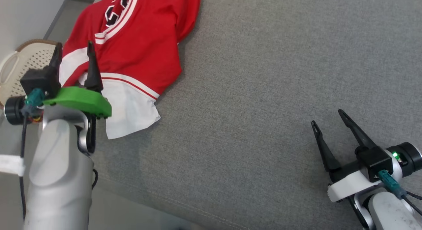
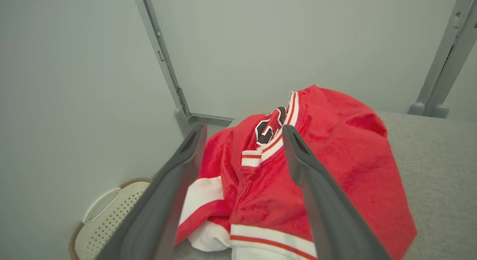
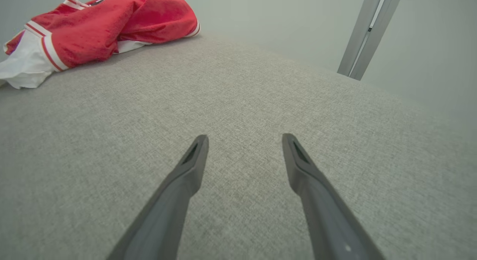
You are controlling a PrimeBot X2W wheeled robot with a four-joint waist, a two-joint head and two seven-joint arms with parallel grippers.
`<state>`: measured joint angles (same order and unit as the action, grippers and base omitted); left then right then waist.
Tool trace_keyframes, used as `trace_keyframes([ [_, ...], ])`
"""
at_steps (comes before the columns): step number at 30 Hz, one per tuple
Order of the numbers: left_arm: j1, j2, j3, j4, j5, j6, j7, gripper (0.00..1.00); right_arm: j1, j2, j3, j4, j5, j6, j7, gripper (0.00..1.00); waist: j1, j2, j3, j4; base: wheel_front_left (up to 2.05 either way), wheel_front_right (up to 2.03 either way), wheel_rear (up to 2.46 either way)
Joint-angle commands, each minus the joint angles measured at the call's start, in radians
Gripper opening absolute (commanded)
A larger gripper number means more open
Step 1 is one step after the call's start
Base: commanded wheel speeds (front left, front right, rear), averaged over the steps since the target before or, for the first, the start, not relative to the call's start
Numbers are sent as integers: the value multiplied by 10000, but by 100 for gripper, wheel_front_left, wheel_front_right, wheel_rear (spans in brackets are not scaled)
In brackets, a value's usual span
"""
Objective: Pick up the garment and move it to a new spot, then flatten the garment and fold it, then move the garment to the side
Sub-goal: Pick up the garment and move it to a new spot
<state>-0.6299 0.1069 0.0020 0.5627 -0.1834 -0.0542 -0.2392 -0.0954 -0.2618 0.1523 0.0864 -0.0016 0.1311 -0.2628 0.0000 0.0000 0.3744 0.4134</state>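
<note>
Grey upholstery (image 1: pixel 263 108) lay broad and mostly bare, giving room to lay cloth flat. At its far left corner the red-and-white garment (image 1: pixel 132 48) sat crumpled, near a pale basket (image 1: pixel 19 68) beyond the edge. The left gripper (image 1: pixel 74 45) hovered at the garment with fingers spread, seemingly lined up to grasp. The right gripper (image 1: pixel 327 117), likewise spread and holding nothing, sat well apart.

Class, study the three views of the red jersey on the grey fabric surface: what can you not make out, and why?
1. Black lettering on the jersey: head view, cut by the top edge; left wrist view, creased into folds.
2. Laundry basket: head view, cut by the left edge and partly behind the left tool.
3. Whether that open tool touches the jersey: depth is unclear in both views.
</note>
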Motion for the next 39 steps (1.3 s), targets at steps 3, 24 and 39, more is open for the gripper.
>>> trace_keyframes([
  [3,-1243,215,9,1280,-406,-362,560,100,-255,-195,-156,-194,-54,-6,-31,100,0,0,1216,-527,0,0,0],
  [24,-3177,369,-2447,4631,-2430,-776,1265,0,-787,-394,-249,-171,-113,-22,40,100,0,0,2071,-873,0,0,0],
  [39,-2948,1673,-3491,2327,-3574,-767,-270,0,-826,598,125,-38,79,-11,-9,100,0,0,367,-1510,0,0,0],
])
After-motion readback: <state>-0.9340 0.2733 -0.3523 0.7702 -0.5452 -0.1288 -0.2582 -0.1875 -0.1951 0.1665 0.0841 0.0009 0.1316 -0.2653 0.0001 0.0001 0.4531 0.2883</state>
